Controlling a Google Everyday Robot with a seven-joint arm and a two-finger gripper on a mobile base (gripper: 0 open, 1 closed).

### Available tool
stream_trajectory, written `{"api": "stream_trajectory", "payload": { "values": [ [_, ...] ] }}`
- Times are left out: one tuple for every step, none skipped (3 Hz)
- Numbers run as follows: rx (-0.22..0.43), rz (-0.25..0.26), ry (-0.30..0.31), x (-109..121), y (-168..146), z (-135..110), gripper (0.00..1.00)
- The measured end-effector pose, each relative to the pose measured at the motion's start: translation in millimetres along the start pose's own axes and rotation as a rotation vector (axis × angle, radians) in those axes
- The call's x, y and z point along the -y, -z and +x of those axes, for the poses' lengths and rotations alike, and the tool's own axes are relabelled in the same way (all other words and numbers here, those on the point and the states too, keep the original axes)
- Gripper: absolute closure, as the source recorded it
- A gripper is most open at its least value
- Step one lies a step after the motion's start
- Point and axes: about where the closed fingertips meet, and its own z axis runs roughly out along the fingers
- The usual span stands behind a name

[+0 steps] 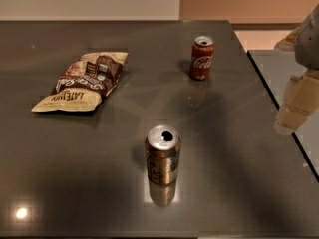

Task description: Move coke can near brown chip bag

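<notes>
Nothing of the job is done so far, as I judge it: the coke can (pixel 202 59) stands upright on the dark surface (pixel 239 183), untouched, and the bag (pixel 82 81) lies flat well to the left of the coke can, with bare surface between them. A gold can (pixel 162 156) stands in front of the coke can, nearer the camera and a little to its left, apart from it. Everything is left for me: reach the coke can, grip it, carry it leftward and set it down just beside the bag. My tool (pixel 295 106) hangs to the right of the coke can, out past the edge of the surface on that side and well apart from the can; whether it is spread or pressed together I cannot tell
</notes>
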Motion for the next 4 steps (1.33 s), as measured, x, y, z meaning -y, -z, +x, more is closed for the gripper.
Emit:
{"api": "stream_trajectory", "payload": {
  "values": [
    [0.0, 0.002, 0.0, 0.4, 0.6, -0.4, 0.0],
    [0.028, 0.006, -0.03, 22.9, -10.5, -7.3, 0.0],
    [0.069, 0.014, -0.076, 59.1, -32.2, -23.6, 0.0],
    [0.101, 0.037, -0.133, 102.1, -55.7, -42.3, 0.0]
  ]
}}
